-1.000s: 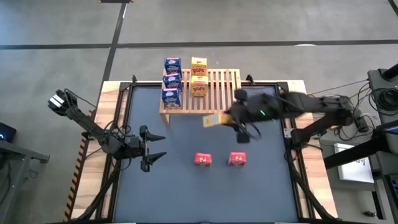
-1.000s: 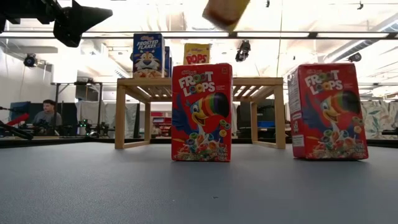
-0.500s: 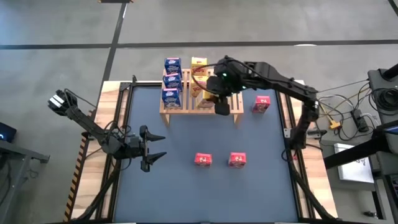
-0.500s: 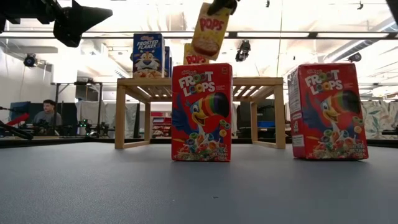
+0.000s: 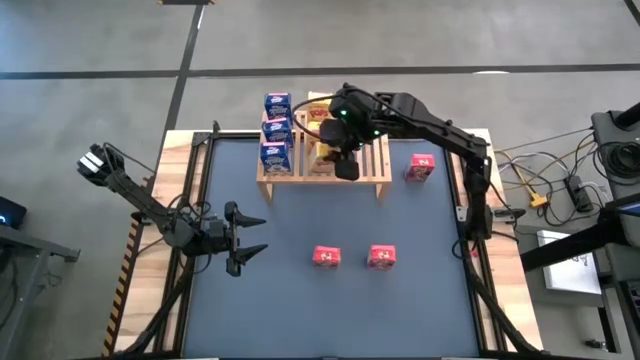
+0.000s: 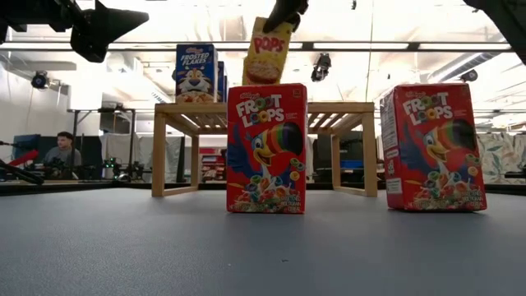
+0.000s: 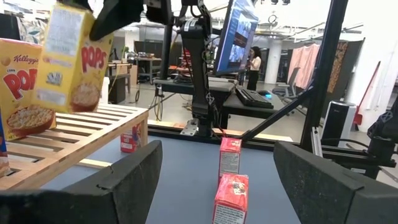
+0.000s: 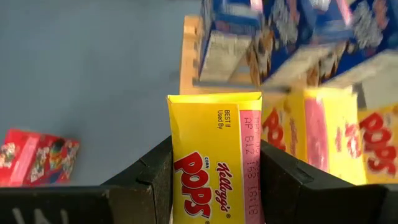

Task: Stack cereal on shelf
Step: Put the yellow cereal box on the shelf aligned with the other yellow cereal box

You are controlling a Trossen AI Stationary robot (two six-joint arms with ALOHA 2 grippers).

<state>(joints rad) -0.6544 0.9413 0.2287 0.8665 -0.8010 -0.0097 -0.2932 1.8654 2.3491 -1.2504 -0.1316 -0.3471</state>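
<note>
Cereal first: I have a yellow box (image 8: 214, 165) clamped between the fingers of my right gripper (image 5: 343, 160), held in the air over the front part of the shelf (image 5: 372, 150), tilted a little rather than upright. From the low camera that yellow box (image 6: 267, 51) hangs above the shelf top with its front label facing the camera, and the dark fingers pinch its upper end. Two more yellow boxes (image 5: 320, 108) stand on the slats behind it, toward the far edge. Beside them, three blue boxes (image 5: 276, 130) stand in a row from front to back along the shelf's left end, one just behind the other. Three red boxes are on the counter (image 5: 300, 300), not on the shelf: two (image 5: 326, 257) sit side by side near the middle, well in front of the shelf, and a third (image 5: 422, 166) stands just off the shelf's right end. In the low camera the two front red boxes stand upright with their labels toward me, and the shelf (image 6: 185, 111) shows behind them with a blue box (image 6: 196, 72) on top. My left gripper (image 5: 243, 240) waits over the left side of the counter, well apart from every box, its fingers spread and gripping nothing. A person (image 6: 59, 154) sits far back in the room.
</note>
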